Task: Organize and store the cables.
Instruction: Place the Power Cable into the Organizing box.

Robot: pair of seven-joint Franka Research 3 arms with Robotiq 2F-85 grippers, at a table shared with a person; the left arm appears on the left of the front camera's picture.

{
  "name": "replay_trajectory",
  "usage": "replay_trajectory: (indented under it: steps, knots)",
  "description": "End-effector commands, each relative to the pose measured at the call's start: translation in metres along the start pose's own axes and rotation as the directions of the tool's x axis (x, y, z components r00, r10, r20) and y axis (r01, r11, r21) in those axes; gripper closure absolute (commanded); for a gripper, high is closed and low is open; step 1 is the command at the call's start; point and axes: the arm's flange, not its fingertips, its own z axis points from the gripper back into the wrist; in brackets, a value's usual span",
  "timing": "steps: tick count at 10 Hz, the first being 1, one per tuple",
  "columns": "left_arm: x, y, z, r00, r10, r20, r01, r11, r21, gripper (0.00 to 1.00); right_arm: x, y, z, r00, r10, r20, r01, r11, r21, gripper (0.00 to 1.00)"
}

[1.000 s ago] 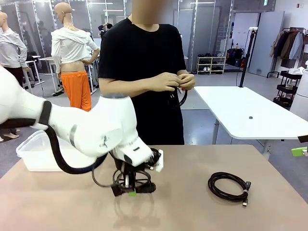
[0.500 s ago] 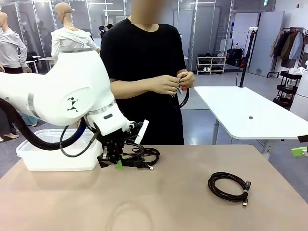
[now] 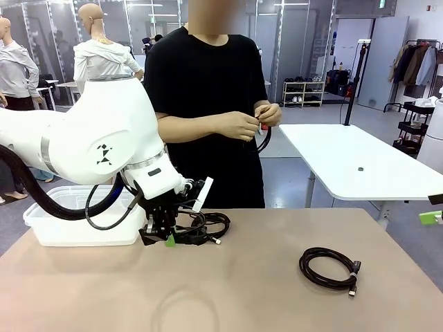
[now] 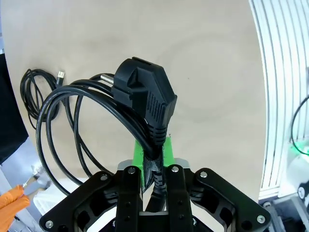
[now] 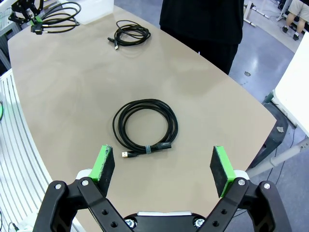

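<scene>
My left gripper (image 3: 166, 238) is shut on a black power cable (image 3: 201, 228), held as a loose coil well above the table beside the white bin. In the left wrist view the green pads (image 4: 140, 153) pinch the cord just below its big plug (image 4: 147, 96). A second coiled cable (image 4: 41, 96) lies on the table beyond it. My right gripper (image 5: 162, 166) hangs open high above a third coiled cable (image 5: 145, 126), which also lies at the right of the table (image 3: 329, 268). The person holds another black cable (image 3: 263, 138) in both hands.
A white plastic bin (image 3: 41, 225) stands at the table's far left corner, right behind my left gripper. The person stands at the far edge. Bare tabletop (image 3: 235, 297) spreads between the two coils. A white table (image 3: 360, 162) stands behind on the right.
My left arm has lifted the power cable off the table's middle and carried it left, up beside the bin. The coil on the right has not moved.
</scene>
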Motion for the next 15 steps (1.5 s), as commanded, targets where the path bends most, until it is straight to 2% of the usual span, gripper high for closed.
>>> replay_trajectory:
  steps: [1,2,3,5,6,10,11,12,15]
  knots:
    - [0.0,0.0,0.001,1.0,-0.001,0.0,0.001,1.0,0.001,0.83,0.0,0.004,-0.001,1.0,-0.018,-0.009,0.018,1.0,-0.005,0.0]
    - [-0.007,0.009,0.005,0.998,0.014,0.058,-0.012,1.0,-0.027,0.83,0.0,0.004,-0.001,1.0,-0.018,-0.009,0.018,1.0,-0.005,0.0]
    - [-0.027,0.022,0.007,0.996,-0.076,0.037,0.072,0.991,0.115,0.83,0.0,0.004,-0.001,1.0,-0.018,-0.009,0.018,1.0,-0.005,0.0]
    - [-0.07,0.039,0.011,0.997,-0.045,0.061,0.036,0.989,0.147,0.83,0.0,0.004,-0.001,1.0,-0.018,-0.009,0.018,1.0,-0.005,0.0]
    - [-0.091,0.043,0.016,0.996,-0.05,0.067,0.035,0.976,0.214,0.83,0.0,0.004,-0.001,1.0,-0.018,-0.009,0.018,1.0,-0.005,0.0]
    - [-0.202,0.056,0.035,0.992,-0.126,0.026,0.113,0.95,0.292,0.83,0.0,0.004,-0.001,1.0,-0.018,-0.009,0.018,1.0,-0.005,0.0]
    - [-0.235,0.061,0.034,0.995,-0.101,-0.017,0.101,0.937,0.334,0.83,0.0,0.004,-0.001,1.0,-0.018,-0.009,0.018,1.0,-0.005,0.0]
    - [-0.258,0.067,0.032,0.997,-0.069,-0.017,0.071,0.935,0.347,0.83,0.0,0.004,-0.001,1.0,-0.018,-0.009,0.018,1.0,-0.005,0.0]
    - [-0.309,0.085,0.01,0.993,-0.053,-0.107,0.085,0.944,0.319,0.83,0.0,0.004,-0.001,1.0,-0.018,-0.009,0.018,1.0,-0.005,0.0]
